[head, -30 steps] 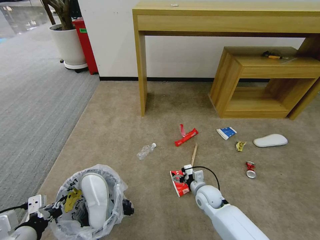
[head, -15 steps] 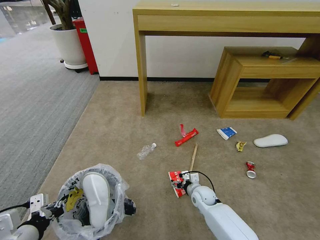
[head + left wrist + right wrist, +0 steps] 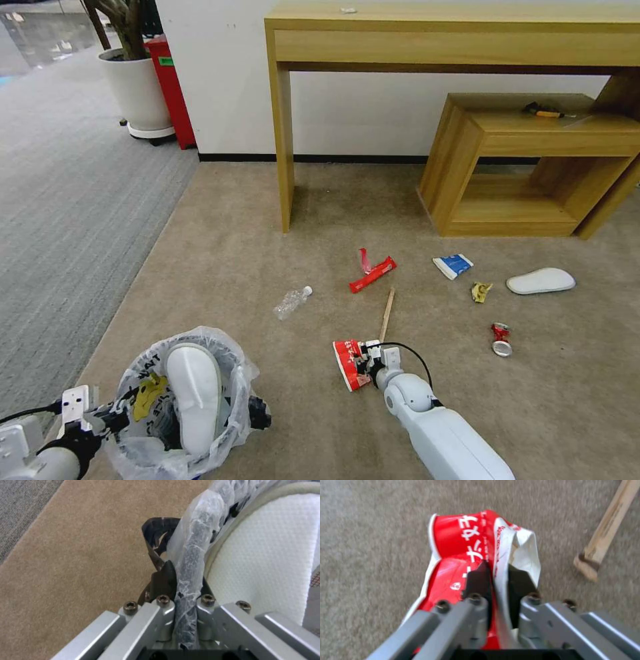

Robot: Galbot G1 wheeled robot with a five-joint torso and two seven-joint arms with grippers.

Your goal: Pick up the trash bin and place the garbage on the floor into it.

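Right hand (image 3: 363, 358), head view: clamped on a crushed red-and-white paper cup low over the floor (image 3: 267, 220), toward the near middle of the beige carpet, with a wooden stick (image 3: 387, 305) just beyond it. Left hand (image 3: 110, 420), same view: closed on the rim of the trash bin (image 3: 183, 400) at the near left corner of the carpet; the bin carries a white insole (image 3: 193, 393) and a yellow scrap (image 3: 148, 392). Loose on the floor farther out: clear bottle (image 3: 292, 302), long red wrapper (image 3: 372, 274), blue-white packet (image 3: 453, 265), yellow wrapper (image 3: 481, 291), crushed can (image 3: 501, 339), second insole (image 3: 541, 281). Left wrist view: fingers (image 3: 166, 580) pinch the bag-covered rim (image 3: 191, 567) from both sides; film looks slick, so the grip likely depends on the stiff rim beneath. Right wrist view: fingers (image 3: 479, 576) closed on a raised fold of the cup; judged light and fairly stiff, best taken on such a crease, liable to slip.
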